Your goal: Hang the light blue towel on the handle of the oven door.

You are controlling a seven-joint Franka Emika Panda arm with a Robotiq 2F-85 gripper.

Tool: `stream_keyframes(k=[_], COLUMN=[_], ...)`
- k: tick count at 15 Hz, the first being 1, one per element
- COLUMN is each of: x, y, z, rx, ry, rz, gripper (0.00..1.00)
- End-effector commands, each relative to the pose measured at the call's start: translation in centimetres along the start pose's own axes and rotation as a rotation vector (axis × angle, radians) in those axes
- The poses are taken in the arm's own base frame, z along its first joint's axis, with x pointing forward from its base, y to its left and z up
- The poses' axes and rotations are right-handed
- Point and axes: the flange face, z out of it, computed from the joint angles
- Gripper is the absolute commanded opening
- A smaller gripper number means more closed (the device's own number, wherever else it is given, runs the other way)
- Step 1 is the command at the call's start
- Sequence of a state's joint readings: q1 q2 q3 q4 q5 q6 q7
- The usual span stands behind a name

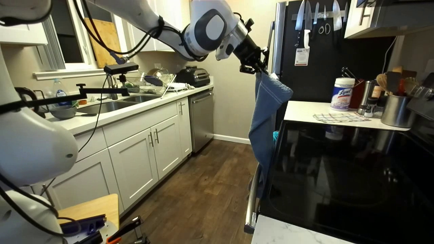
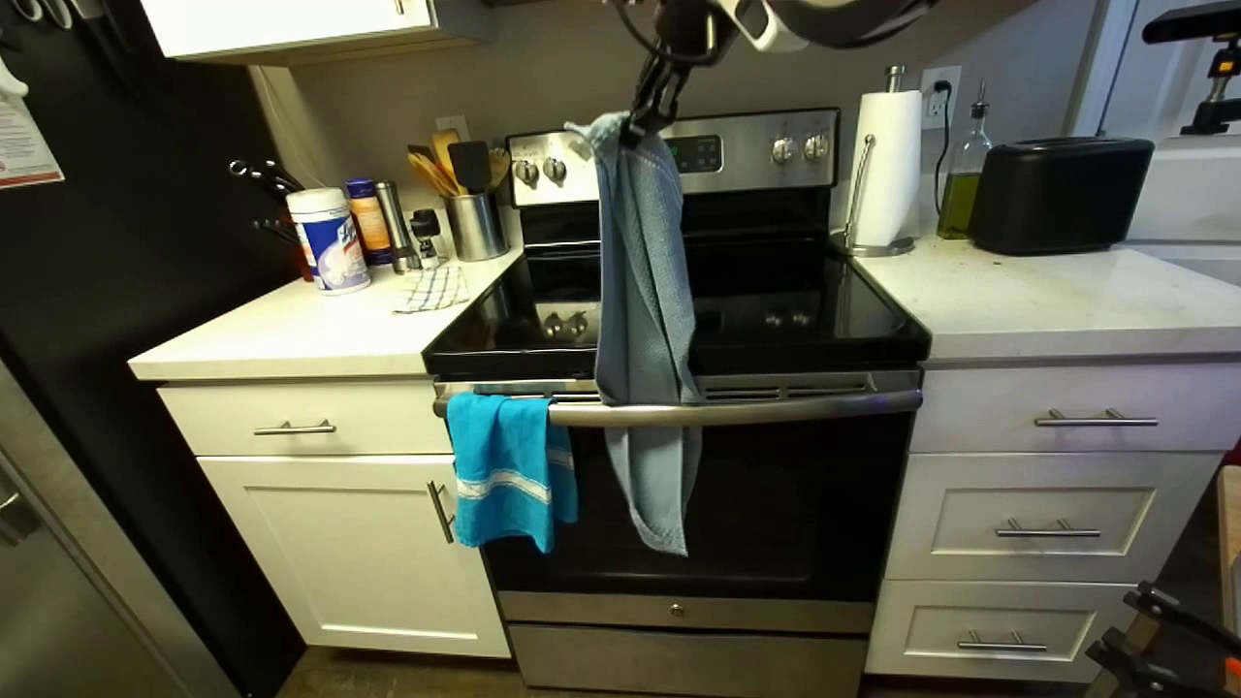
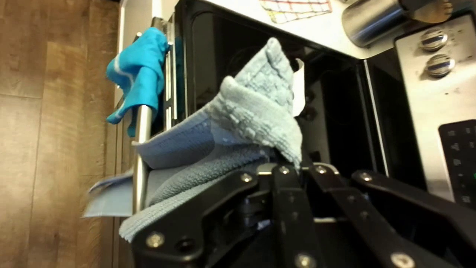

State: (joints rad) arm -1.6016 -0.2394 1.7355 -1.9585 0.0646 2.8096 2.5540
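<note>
Above the stove, my gripper (image 1: pixel 263 70) is shut on the top of the light blue towel (image 1: pixel 266 112). From the gripper (image 2: pixel 636 131) the towel (image 2: pixel 642 281) hangs down in a long narrow fold. It passes behind the oven door's handle (image 2: pixel 776 413), between bar and door, and its lower end shows below the bar. In the wrist view a bunched corner of the towel (image 3: pixel 260 119) stands up ahead of the gripper (image 3: pixel 302 167). The silver handle (image 3: pixel 140 182) crosses over the towel there, with a loose piece beyond it. The fingertips' inner faces are hidden.
A turquoise towel (image 2: pixel 504 475) hangs over the handle's end near the black fridge (image 2: pixel 126 291). Beneath the held cloth lies the black cooktop (image 1: pixel 325 176). Wipes (image 2: pixel 332 242), a utensil pot (image 2: pixel 475 228), a paper roll (image 2: pixel 887 170) and a toaster (image 2: pixel 1062 197) line the counters.
</note>
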Motion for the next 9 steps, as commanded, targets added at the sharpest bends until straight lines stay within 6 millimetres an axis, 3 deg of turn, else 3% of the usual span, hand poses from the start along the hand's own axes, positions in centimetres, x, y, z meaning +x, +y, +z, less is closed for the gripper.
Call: stream_keyframes(k=[1, 7, 9], x=[0.7, -0.5, -1.1], y=[1.9, 1.9, 2.9], z=[3.6, 7.3, 8.2], rx=[-0.048, -0.037, -0.049], ry=[0.011, 0.037, 0.044], rz=[-0.025, -0.177, -0.266], gripper=[0.01, 0.01, 0.01])
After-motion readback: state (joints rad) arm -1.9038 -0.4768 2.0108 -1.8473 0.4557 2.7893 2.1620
